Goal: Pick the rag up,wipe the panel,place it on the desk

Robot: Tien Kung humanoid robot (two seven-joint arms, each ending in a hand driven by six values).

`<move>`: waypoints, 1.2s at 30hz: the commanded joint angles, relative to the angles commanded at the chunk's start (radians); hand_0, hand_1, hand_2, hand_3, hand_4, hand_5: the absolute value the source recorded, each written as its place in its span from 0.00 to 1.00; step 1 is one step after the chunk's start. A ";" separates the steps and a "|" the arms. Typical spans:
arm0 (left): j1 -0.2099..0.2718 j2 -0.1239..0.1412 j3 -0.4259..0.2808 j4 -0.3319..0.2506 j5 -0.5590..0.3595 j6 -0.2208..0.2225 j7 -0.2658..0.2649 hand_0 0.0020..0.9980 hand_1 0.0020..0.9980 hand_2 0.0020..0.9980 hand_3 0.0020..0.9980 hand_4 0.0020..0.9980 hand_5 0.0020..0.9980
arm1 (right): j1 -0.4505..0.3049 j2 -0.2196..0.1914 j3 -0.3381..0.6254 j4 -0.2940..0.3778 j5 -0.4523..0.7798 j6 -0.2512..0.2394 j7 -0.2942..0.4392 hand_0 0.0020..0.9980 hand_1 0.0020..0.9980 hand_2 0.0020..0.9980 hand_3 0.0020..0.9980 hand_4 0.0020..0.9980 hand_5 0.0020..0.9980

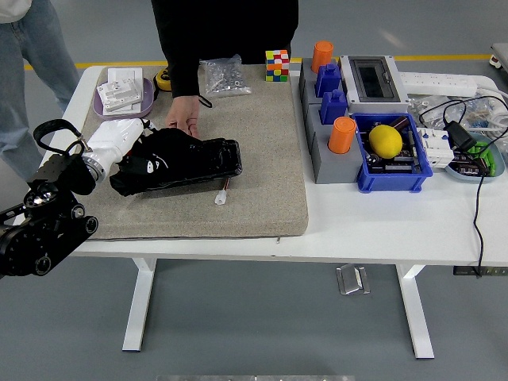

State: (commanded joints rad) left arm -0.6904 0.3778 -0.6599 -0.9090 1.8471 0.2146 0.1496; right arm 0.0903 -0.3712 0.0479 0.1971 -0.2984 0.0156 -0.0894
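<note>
1. While the wipe looks to be under way, the robot's left arm (40, 230) comes in from the near left corner, its black joints over the table's near left edge.
2. Just beyond it, the left hand (111, 143) in its white shell presses down on the rag (155, 155), a dark bunched cloth. The fingers are buried in the folds, so they appear to be closed on the cloth, though no single finger can be made out.
3. The rag lies over the left end of the panel (210, 159), a flat black piece lying on the grey mat (262, 159) in the left half of the white table (381, 230). The panel's right part is uncovered.
4. A small white connector (221, 196) lies on the mat just near of the panel.
5. At the panel's far edge, a person's hand (184, 121) rests on the mat, fingertips at the rag's far side, seemingly steadying the panel.
6. Judged from this: the pick-up is done and wiping is in progress. Setting the rag down on the desk remains.
7. The right arm is out of view.
</note>
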 joint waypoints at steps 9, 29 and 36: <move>0.013 0.030 -0.011 0.011 0.009 0.001 -0.003 0.22 0.15 0.45 0.35 0.24 0.00 | -0.003 0.003 0.007 -0.001 -0.003 0.000 0.000 0.71 0.65 0.69 0.60 0.97 0.43; 0.017 0.067 -0.031 0.019 0.027 0.005 -0.004 0.22 0.15 0.45 0.35 0.23 0.00 | -0.005 0.005 0.013 -0.002 -0.004 0.002 0.001 0.71 0.65 0.69 0.60 0.97 0.43; 0.019 0.063 -0.028 0.016 0.026 0.005 -0.004 0.22 0.15 0.45 0.35 0.23 0.00 | -0.005 0.004 0.011 -0.002 -0.002 0.002 0.002 0.71 0.65 0.69 0.60 0.97 0.43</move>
State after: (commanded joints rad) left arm -0.6719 0.4406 -0.6882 -0.8931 1.8730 0.2194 0.1459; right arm 0.0855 -0.3673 0.0585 0.1952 -0.3007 0.0174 -0.0879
